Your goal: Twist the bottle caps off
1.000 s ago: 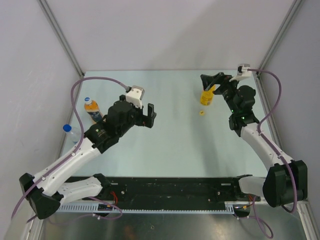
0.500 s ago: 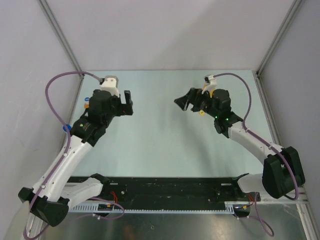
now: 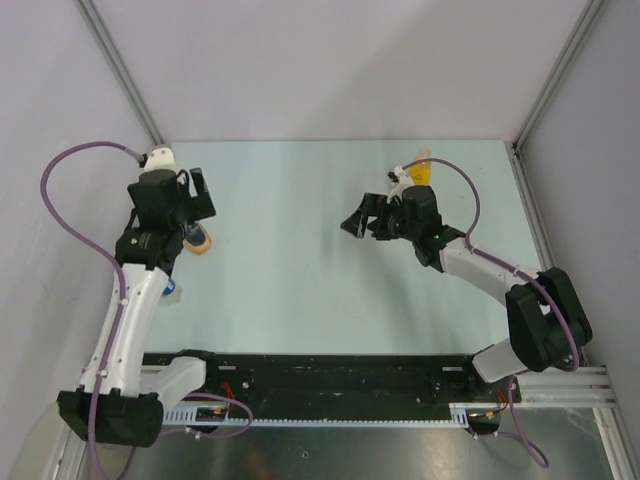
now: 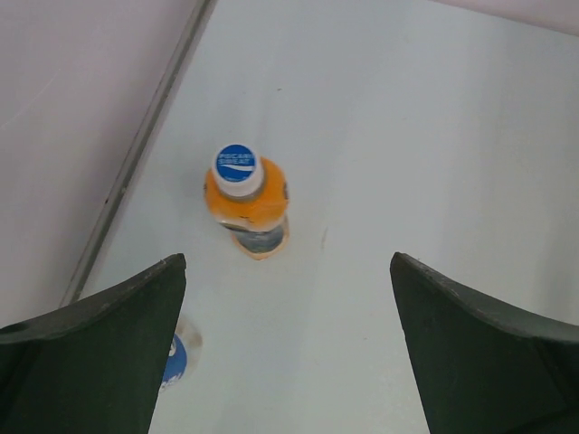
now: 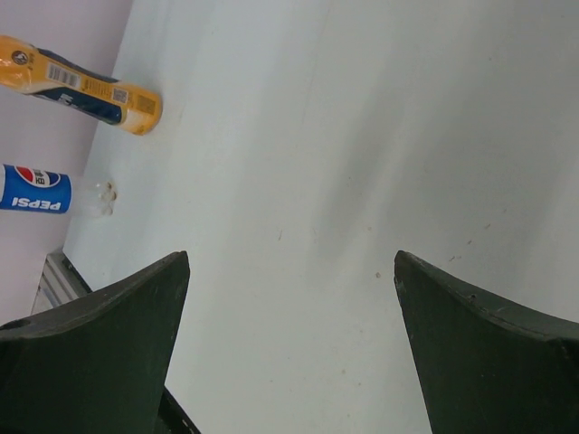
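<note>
The short orange bottle (image 4: 251,206) stands upright near the left wall, its white cap (image 4: 238,170) with a blue logo still on. It also shows in the top view (image 3: 199,240). My left gripper (image 4: 288,262) is open and empty, above and just short of it (image 3: 198,192). The clear water bottle's blue label (image 4: 174,358) peeks out beside my left finger. The tall yellow-orange bottle (image 3: 422,173) stands at the back right, behind my right arm. My right gripper (image 3: 362,216) is open and empty over mid-table (image 5: 291,258). The yellow cap is hidden.
The right wrist view looks across the table to the orange bottle (image 5: 81,87) and the Pepsi-labelled water bottle (image 5: 36,190) by the left wall. The metal wall frame (image 4: 145,145) runs close to the left of the orange bottle.
My left arm swung left and back until its gripper is over the short orange bottle. My right arm left the yellow bottle and moved toward the table's middle.
</note>
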